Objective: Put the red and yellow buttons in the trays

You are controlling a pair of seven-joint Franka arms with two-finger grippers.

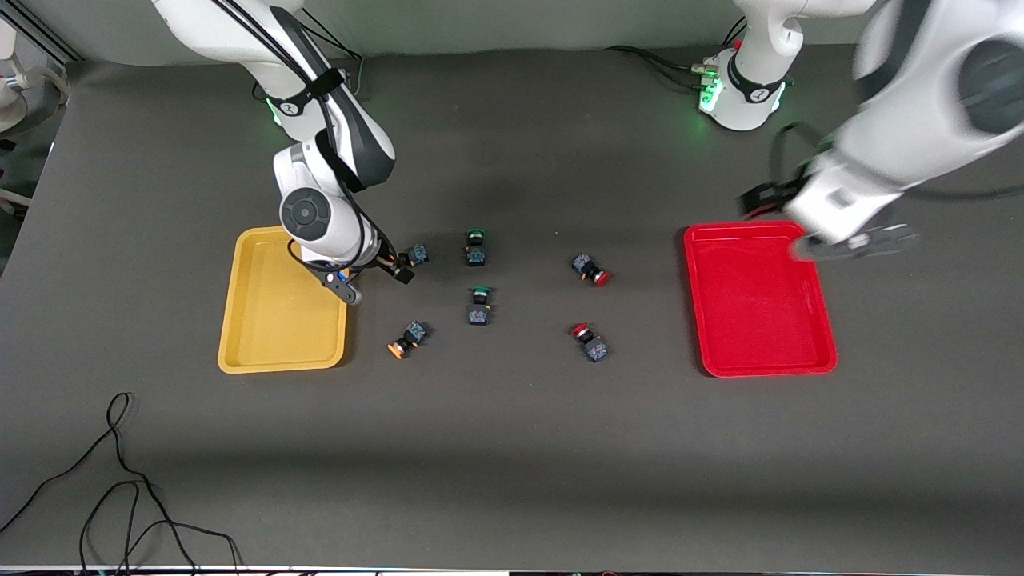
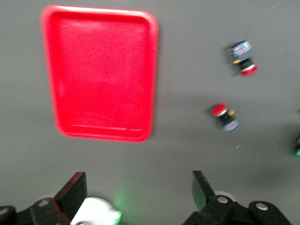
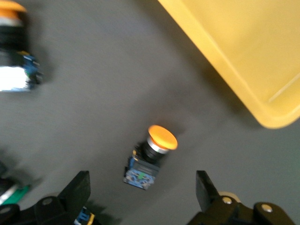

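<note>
My right gripper point(image 1: 378, 282) is open, low over the mat beside the yellow tray point(image 1: 280, 300). One yellow button point(image 1: 418, 255) lies just by its fingers. In the right wrist view this button point(image 3: 150, 159) lies on its side between the open fingers of the right gripper point(image 3: 140, 197), cap toward the yellow tray point(image 3: 243, 56). The other yellow button point(image 1: 408, 339) lies nearer the camera and also shows in the right wrist view point(image 3: 14, 47). Two red buttons point(image 1: 592, 270) point(image 1: 590, 342) lie mid-table. My left gripper point(image 1: 854, 242) is open and empty over the red tray's point(image 1: 756, 300) corner.
Two green-capped switches point(image 1: 476, 248) point(image 1: 479, 306) lie between the yellow and red buttons. The left wrist view shows the red tray point(image 2: 103, 70), both red buttons point(image 2: 243, 58) point(image 2: 225, 117) and my open left gripper point(image 2: 138, 192). Loose black cable point(image 1: 120, 480) lies near the camera.
</note>
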